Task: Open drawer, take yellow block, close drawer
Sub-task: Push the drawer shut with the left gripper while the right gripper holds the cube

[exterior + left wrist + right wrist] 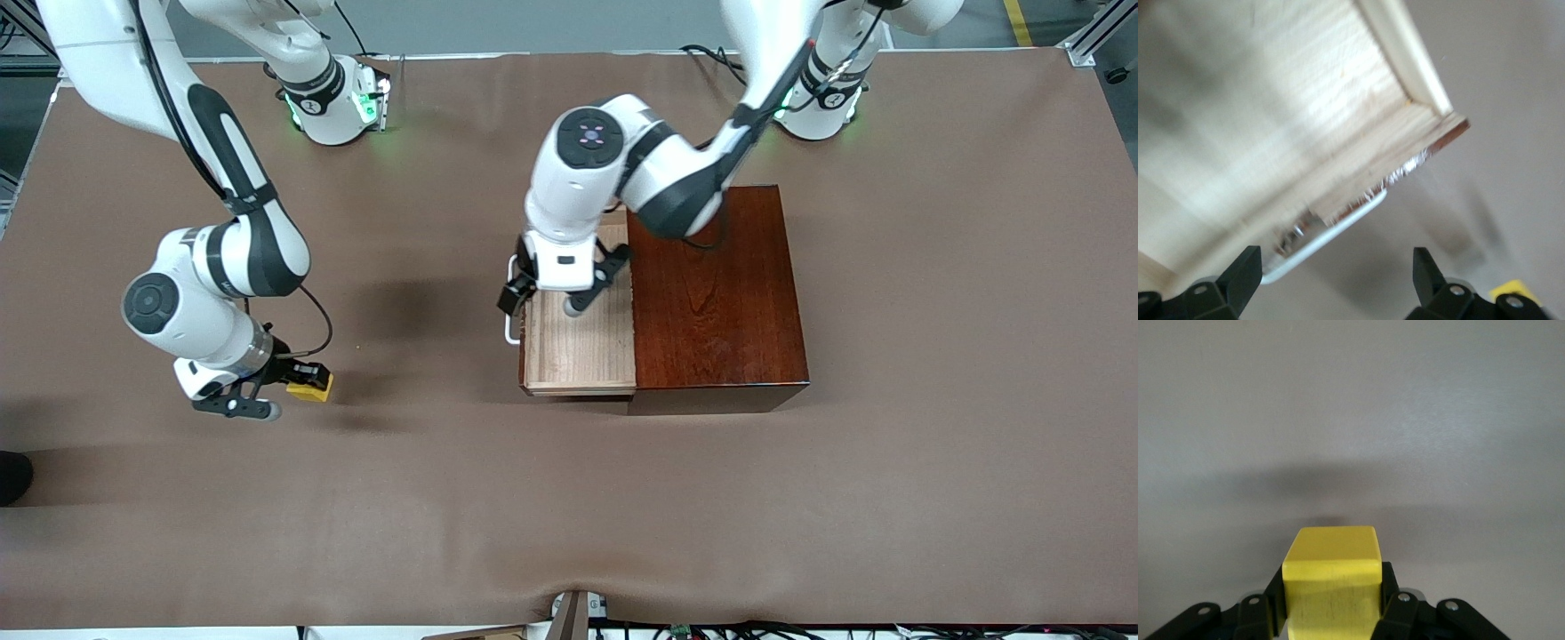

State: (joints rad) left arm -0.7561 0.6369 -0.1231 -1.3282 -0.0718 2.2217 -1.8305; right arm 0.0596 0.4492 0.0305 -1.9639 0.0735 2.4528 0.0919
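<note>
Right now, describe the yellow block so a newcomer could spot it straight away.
Start from the dark wooden box with its drawer pulled out. Go toward the right arm's end of the table: the yellow block sits clamped in the right gripper. It is the only bright yellow thing there.

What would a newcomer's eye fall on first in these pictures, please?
The bright yellow block, clamped in the right gripper over bare table toward the right arm's end. Next, the open drawer, its pale inside empty, sticking out of the dark box, with the left gripper, fingers open, over its white handle.
</note>
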